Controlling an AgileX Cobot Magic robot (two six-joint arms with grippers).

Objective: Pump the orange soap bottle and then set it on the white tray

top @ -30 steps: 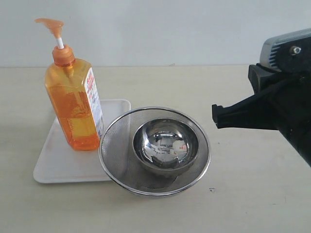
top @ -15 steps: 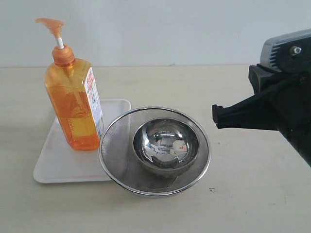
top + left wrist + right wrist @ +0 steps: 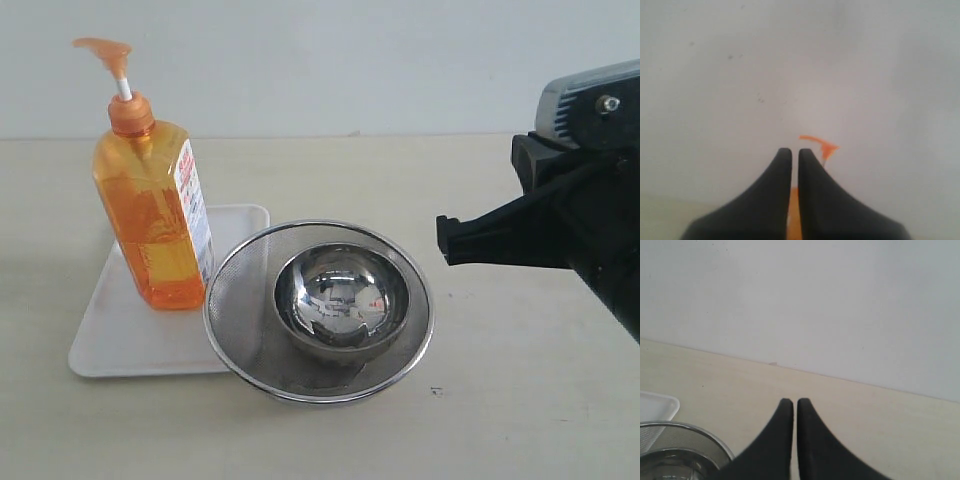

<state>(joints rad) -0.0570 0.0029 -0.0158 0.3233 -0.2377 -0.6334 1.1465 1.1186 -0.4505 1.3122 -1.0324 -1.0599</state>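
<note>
- A pale wooden counter (image 3: 520, 400) runs back to a plain white wall.
- The right gripper (image 3: 447, 240), black and bulky, hangs over the counter's right side, well apart from everything. Its jaws are clenched together on nothing.
- A round steel mesh sieve (image 3: 235, 300) sits mid-counter, its rim overlapping the tray's right edge.
- The white tray (image 3: 110, 340) lies on the counter's left side.
- The orange soap bottle (image 3: 155, 220) stands upright on the tray, in its back half, just beside the sieve, and no claw touches it.
- A shiny steel bowl (image 3: 345, 300) rests inside the sieve.
- The left gripper (image 3: 791, 150) is missing from the exterior view. Its own camera shows the jaws pressed together and empty, with the bottle beyond them.
- The orange pump head (image 3: 105, 48) stands raised on its white stem (nobody is pressing it).
- Only the left arm has shifted over the last second: the right arm and all the objects are exactly where they were. With the bottle set on the tray and both claws clear, the task looks finished.
</note>
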